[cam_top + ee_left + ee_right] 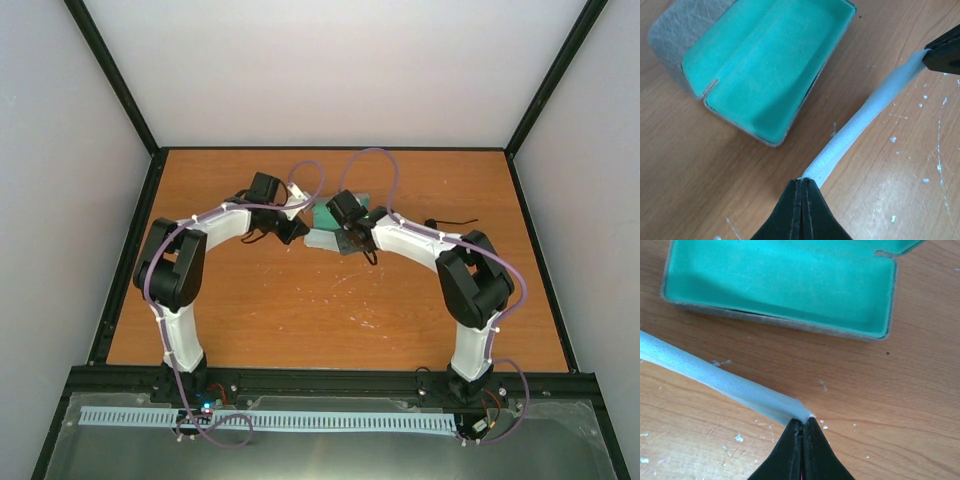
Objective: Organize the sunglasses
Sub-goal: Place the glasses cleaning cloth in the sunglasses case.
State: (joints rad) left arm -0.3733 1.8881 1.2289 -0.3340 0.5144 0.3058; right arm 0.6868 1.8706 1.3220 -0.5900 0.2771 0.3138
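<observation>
The pale blue cloth [860, 120], folded into a thin strip, hangs stretched between my two grippers just above the table. My left gripper [802, 181] is shut on one end. My right gripper [802, 422] is shut on the other end of the cloth [715, 375]. The grey case [765, 60] lies open beside the cloth, and its mint-green inside [780, 285] is empty. The black sunglasses [452, 222] lie on the table behind my right forearm, apart from both grippers. In the top view the cloth [322, 240] sits between the grippers.
The orange-brown wooden table [330, 310] has white scuffs and specks near its middle. Black frame posts and pale walls enclose it on the sides and back.
</observation>
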